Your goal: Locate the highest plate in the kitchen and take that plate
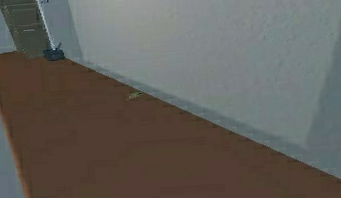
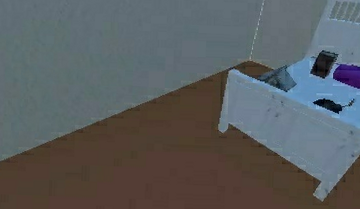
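A brown wooden floor (image 1: 101, 142) runs ahead along a pale grey wall (image 1: 205, 44). At the far end stands a tall pale door-like panel (image 1: 28, 25) with a small dark object (image 1: 54, 53) at its foot. A small flat yellowish thing (image 1: 134, 95) lies on the floor near the wall. In the arm side view, a white bed (image 2: 287, 121) stands at the right on the same brown floor (image 2: 136, 161).
On the bed's light blue cover lie a grey cushion (image 2: 281, 77), a dark upright object (image 2: 325, 64), a purple pillow (image 2: 355, 75) and a small black thing (image 2: 331, 104). A white slatted headboard (image 2: 351, 12) stands behind. Open floor stretches ahead and left of the bed.
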{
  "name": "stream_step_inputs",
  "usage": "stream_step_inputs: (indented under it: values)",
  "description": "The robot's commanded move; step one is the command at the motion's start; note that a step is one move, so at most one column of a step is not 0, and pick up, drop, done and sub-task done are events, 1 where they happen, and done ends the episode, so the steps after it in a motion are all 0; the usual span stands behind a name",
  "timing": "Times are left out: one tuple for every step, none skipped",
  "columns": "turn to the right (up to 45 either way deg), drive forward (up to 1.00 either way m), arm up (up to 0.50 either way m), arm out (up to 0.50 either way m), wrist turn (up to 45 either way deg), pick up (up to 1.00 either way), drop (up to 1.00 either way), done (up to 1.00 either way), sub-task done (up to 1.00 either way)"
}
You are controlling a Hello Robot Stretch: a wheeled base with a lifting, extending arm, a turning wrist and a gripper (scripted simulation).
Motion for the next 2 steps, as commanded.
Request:
stream_step_inputs:
  values:
    - [0.0, 0.5, 0.0, 0.0, 0.0, 0.0, 0.0, 0.0, 0.0]
    - [-39.0, 0.0, 0.0, 0.0, 0.0, 0.0, 0.0, 0.0, 0.0]
